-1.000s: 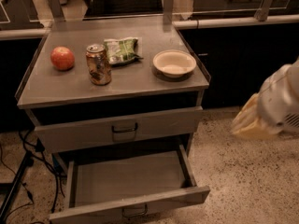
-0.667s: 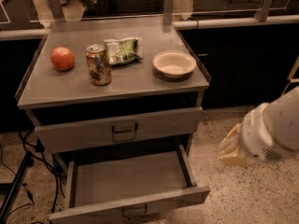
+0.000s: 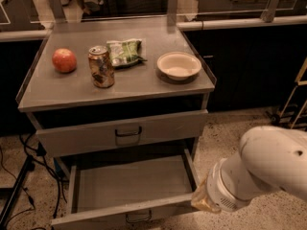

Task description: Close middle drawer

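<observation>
hanging low at the right of the frame, the robot's white arm (image 3: 268,166) holds its gripper (image 3: 202,202) just beside the front right corner of the middle drawer (image 3: 129,186). the drawer stands pulled far out of the grey cabinet, its shallow grey inside open to view. its low front panel lies near the bottom edge of the view, with a small dark loop handle (image 3: 138,218) at its centre. only a yellowish tip of the gripper shows past the arm's round wrist. it is clenched, but whether it touches the drawer cannot be told.

above, the taller top drawer (image 3: 158,127) sits a little way out from the cabinet, a larger dark handle in the middle of its front. on the worktop (image 3: 144,85) stand four things. from left to right they are a round red-orange fruit (image 3: 64,60), an upright drink can (image 3: 101,66), a green snack bag (image 3: 124,52) lying flat just behind the can, and a pale bowl (image 3: 179,65) near the right edge. fruit and can stand apart, and the bowl sits well apart from both. dark cables (image 3: 29,163) trail to the left of the cabinet, over a speckled floor (image 3: 230,133) that also shows to its right, beneath the arm.
</observation>
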Controlling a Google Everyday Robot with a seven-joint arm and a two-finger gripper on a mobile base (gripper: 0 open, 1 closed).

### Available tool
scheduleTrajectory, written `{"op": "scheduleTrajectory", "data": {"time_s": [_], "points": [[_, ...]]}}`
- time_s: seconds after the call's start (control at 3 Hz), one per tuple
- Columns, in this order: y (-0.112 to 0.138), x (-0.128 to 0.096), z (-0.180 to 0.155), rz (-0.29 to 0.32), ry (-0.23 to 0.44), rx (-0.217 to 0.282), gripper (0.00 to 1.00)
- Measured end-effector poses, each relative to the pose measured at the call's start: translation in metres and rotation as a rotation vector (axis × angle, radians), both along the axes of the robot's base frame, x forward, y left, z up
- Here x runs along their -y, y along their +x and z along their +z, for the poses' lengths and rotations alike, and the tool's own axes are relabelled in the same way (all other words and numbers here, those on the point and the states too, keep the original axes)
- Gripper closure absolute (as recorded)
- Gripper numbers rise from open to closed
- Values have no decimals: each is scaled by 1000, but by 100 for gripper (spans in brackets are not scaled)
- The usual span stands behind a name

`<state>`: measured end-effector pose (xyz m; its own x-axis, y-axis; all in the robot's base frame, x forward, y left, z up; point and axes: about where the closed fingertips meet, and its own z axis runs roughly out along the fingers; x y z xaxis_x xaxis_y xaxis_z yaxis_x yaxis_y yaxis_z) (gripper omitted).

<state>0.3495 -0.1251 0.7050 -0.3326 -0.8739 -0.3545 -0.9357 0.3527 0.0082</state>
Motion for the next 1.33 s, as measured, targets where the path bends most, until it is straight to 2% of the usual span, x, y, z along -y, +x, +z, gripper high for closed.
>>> {"op": "scheduleTrajectory", "data": {"time_s": [0.67,1.0,1.33], "points": [[-3,0,-4,-5,-4,-4,100],[-11,-13,-44,-46,-34,-43,100],[-7,-29,-94,-60,-78,-51,100]]}}
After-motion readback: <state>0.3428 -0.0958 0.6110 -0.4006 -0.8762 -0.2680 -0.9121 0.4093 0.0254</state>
